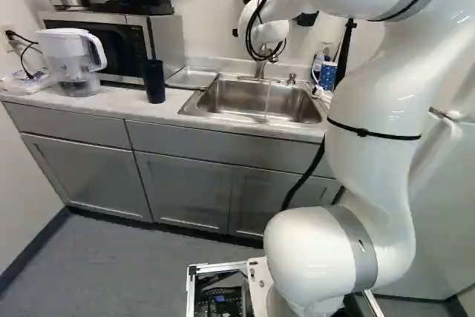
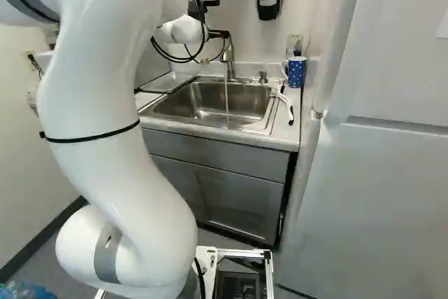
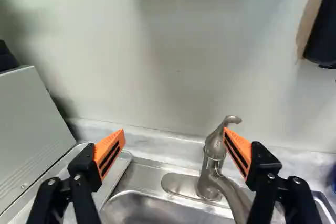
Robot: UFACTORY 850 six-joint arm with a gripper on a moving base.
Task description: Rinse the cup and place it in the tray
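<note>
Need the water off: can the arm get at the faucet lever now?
Probably yes: the hand is open and nothing visible blocks the lever. It lines up with one finger, though, so likely shift sideways first.

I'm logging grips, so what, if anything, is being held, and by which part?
Nothing is held: the pincer stands wide open.

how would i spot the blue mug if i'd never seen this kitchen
Find the steel sink set in the counter. In the right base view, the mug stands on the counter by the sink's far right corner. It is blue with white dots and a handle, unlike the plain dark tumbler.
</note>
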